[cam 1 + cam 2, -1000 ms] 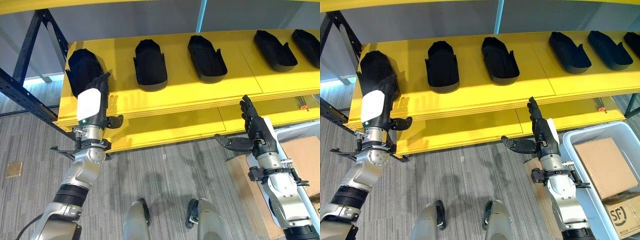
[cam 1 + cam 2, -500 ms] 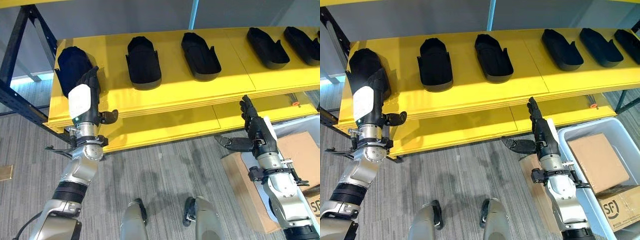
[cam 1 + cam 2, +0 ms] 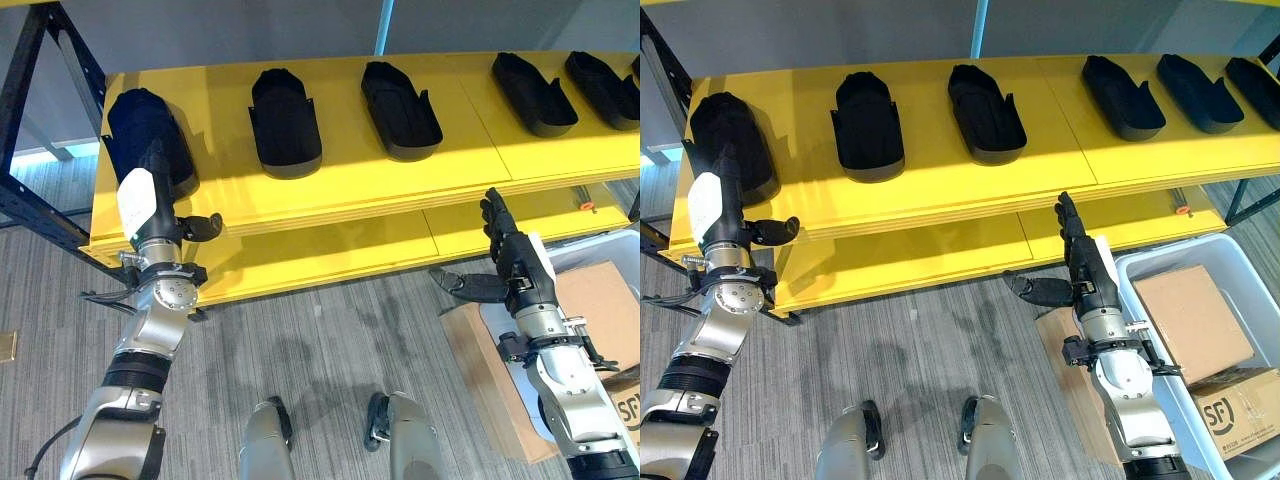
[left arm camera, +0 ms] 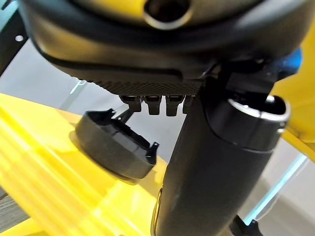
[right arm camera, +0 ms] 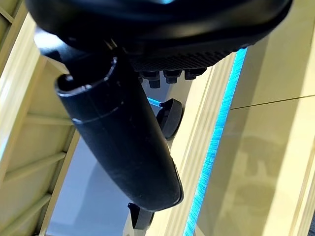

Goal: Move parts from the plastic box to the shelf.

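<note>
The left hand (image 3: 150, 205) draws back from the leftmost part (image 3: 140, 120) on the shelf (image 3: 350, 195), fingers released; the right hand (image 3: 510, 262) hangs open, empty.

Grey carpet (image 3: 320, 340) with fine stripes covers the floor. A plain grey wall (image 3: 840, 40) stands at the far side. A dark metal frame (image 3: 40, 120) with slanted braces rises at the far left, and a pale blue post (image 3: 383, 25) goes up against the wall near the middle. Bright light falls across the scene in bands, with a bluish glow on the floor at the far left.
</note>
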Robot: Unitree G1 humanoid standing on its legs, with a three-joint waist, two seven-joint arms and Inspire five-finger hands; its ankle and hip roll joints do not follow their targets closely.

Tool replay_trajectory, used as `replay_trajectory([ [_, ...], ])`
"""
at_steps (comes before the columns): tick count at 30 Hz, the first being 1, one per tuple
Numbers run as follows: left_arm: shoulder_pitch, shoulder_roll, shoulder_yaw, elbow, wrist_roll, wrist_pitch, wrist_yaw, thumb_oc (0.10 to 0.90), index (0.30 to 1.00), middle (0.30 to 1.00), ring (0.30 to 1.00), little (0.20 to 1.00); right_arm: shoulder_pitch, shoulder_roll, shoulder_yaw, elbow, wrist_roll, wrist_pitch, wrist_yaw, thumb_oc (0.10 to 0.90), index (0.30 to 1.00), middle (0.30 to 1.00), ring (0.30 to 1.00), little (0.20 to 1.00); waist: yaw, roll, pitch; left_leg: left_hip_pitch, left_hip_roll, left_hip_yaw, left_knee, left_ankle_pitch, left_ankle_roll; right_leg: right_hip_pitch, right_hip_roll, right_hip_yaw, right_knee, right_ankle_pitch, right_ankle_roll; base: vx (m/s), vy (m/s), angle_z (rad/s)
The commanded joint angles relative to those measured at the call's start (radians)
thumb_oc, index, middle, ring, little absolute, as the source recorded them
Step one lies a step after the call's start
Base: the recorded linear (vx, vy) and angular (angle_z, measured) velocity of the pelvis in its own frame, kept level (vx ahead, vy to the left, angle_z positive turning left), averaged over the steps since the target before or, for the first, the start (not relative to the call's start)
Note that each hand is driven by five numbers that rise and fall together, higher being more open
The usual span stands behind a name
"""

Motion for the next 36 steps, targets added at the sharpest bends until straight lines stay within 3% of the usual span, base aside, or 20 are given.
replay_trajectory([
  [1, -0.111, 0.075, 0.059, -0.011, -0.021, -0.060, 0.078, 0.900, 1.000, 1.000, 1.000, 1.000, -0.082, -0.030, -0.058, -0.095, 0.007, -0.112, -0.016, 0.900, 1.000, 1.000, 1.000, 1.000, -0.012, 0.011, -0.057, 0.088, 0.029, -0.045, -0.013, -0.099, 0.003, 0.120, 0.012, 0.036, -0.116, 0.022, 0.037, 0.00, 0.000, 0.00],
  [21, -0.183, 0.166, 0.011, 0.097, -0.020, -0.055, 0.041, 0.900, 1.000, 1.000, 1.000, 1.000, -0.074, -0.043, -0.072, -0.101, 0.025, -0.112, -0.001, 0.900, 1.000, 1.000, 1.000, 1.000, -0.028, 0.005, -0.061, 0.079, 0.029, -0.041, -0.002, -0.107, 0.009, 0.108, 0.015, 0.048, -0.120, 0.031, 0.045, 0.00, 0.000, 0.00],
  [36, -0.268, 0.294, -0.087, 0.191, 0.085, -0.034, 0.001, 0.900, 1.000, 1.000, 1.000, 1.000, -0.058, -0.075, -0.094, -0.107, 0.040, -0.113, 0.013, 0.900, 1.000, 1.000, 1.000, 1.000, -0.041, 0.008, -0.059, 0.065, 0.026, -0.030, 0.011, -0.110, 0.014, 0.089, 0.015, 0.068, -0.123, 0.040, 0.049, 0.00, 0.019, -0.03],
])
